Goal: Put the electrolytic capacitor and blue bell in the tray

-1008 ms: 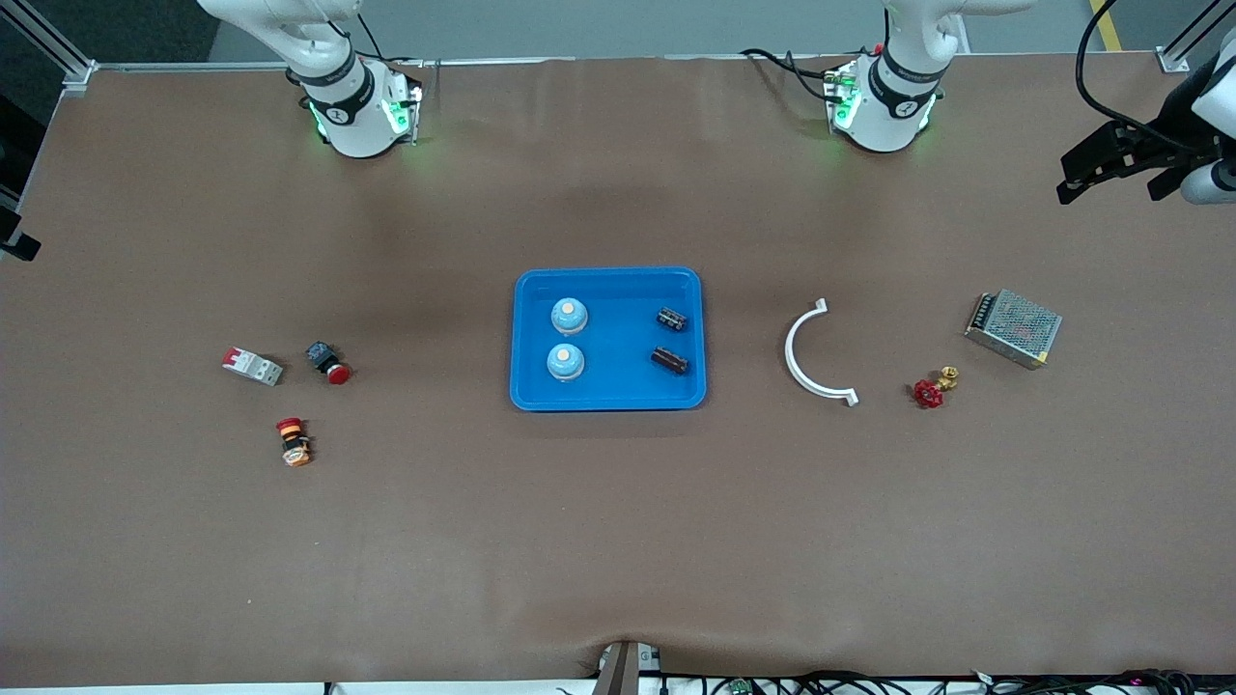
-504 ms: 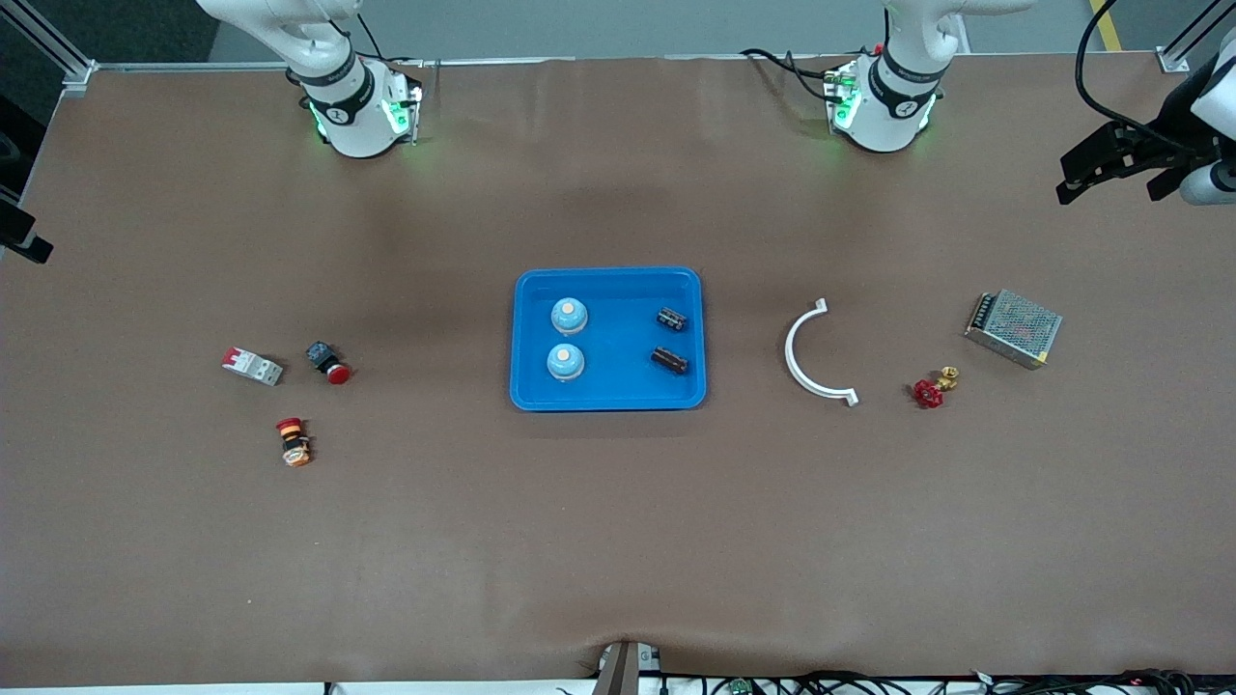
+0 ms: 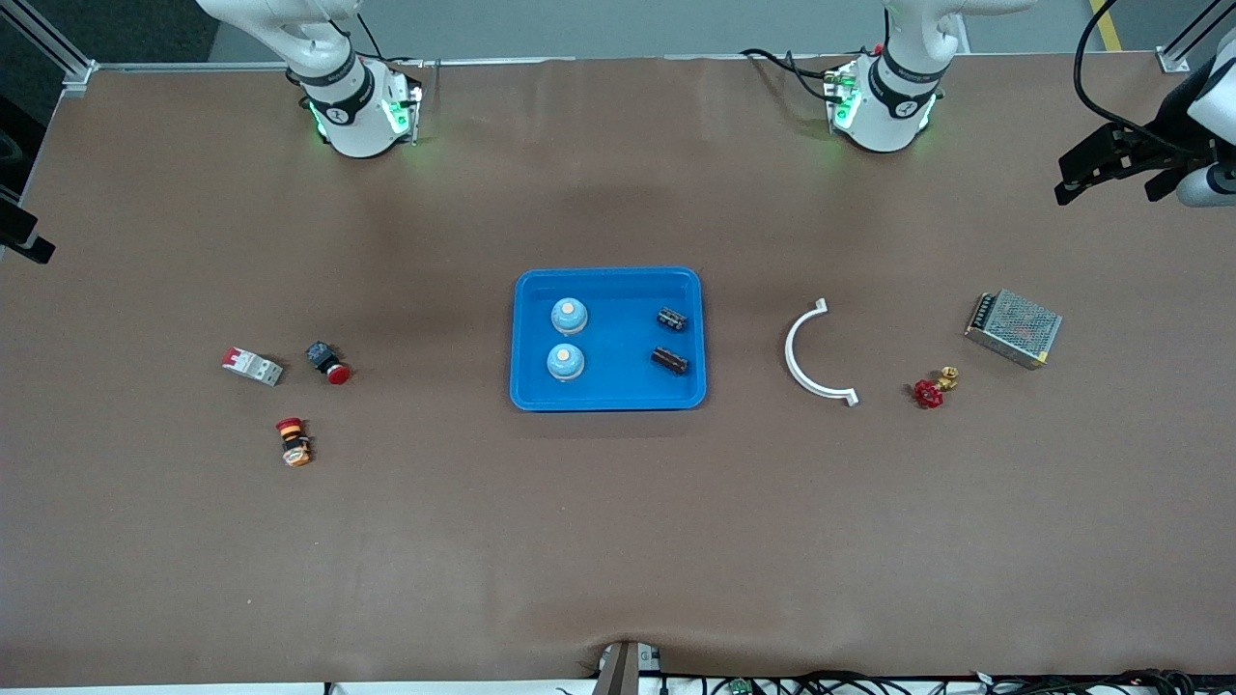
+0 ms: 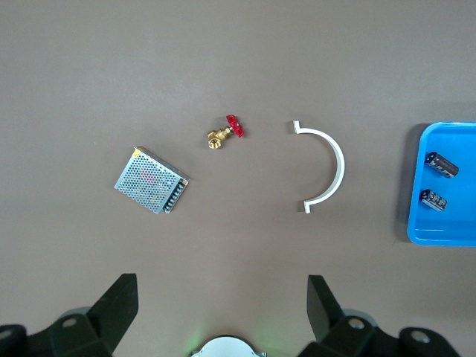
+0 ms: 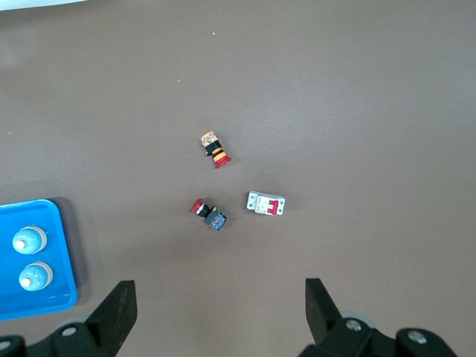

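The blue tray (image 3: 618, 338) lies mid-table. In it stand two blue bells (image 3: 569, 315) (image 3: 565, 361) toward the right arm's end, and two dark electrolytic capacitors (image 3: 672, 319) (image 3: 669, 360) lie toward the left arm's end. My left gripper (image 4: 222, 290) hangs open and empty, high over the left arm's end of the table, and shows at the front view's edge (image 3: 1106, 188). The right gripper (image 5: 219, 294) is also open and empty, high over the right arm's end. The left wrist view catches the capacitors (image 4: 442, 164). The right wrist view catches the bells (image 5: 30, 239).
A white curved piece (image 3: 850, 395), a red-handled brass valve (image 3: 932, 388) and a metal mesh power supply (image 3: 1014, 328) lie toward the left arm's end. A circuit breaker (image 3: 253, 366) and two red push buttons (image 3: 328, 363) (image 3: 293, 442) lie toward the right arm's end.
Both grippers have drifted only slightly at the table's ends. Nothing on the table has moved.
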{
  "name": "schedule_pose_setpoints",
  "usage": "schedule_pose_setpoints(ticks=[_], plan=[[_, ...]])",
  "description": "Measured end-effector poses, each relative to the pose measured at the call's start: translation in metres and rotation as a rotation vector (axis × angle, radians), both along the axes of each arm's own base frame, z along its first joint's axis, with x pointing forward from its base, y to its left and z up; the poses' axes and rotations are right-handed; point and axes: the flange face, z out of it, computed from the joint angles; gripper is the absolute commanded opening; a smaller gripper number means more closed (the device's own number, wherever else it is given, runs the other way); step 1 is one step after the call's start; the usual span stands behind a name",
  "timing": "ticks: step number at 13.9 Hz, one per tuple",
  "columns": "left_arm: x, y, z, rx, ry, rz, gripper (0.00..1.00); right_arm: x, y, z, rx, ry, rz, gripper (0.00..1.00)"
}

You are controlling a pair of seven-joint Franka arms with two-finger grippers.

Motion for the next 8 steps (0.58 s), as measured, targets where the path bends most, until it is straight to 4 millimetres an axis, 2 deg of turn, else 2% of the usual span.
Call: schedule_pose_setpoints(ticks=[8], plan=[[0.0,0.0,-0.001,0.0,0.003,0.0,1.0,0.006,0.004,-0.03,0.005,0.032,0.008,1.0]])
